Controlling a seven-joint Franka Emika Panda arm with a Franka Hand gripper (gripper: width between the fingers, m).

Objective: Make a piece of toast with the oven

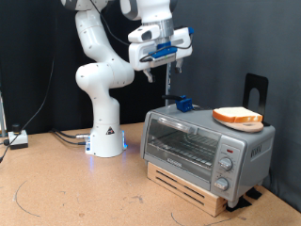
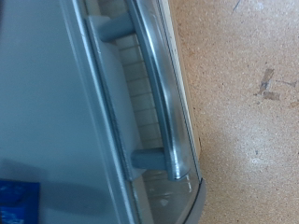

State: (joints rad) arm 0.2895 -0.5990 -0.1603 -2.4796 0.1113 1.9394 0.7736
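End effector (image 1: 169, 68) is hovering above the silver-grey boxy toaster oven (image 1: 202, 141) (door closed); fingers open, so aligning squarely over the curved metal door handle (image 2: 159, 89) seems wise

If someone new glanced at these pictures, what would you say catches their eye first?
Probably the piece of toast lying on top of the oven, towards the exterior view's right, with the oven door shut. Next, the white arm's gripper hanging above the oven, while the wrist view shows the door handle.
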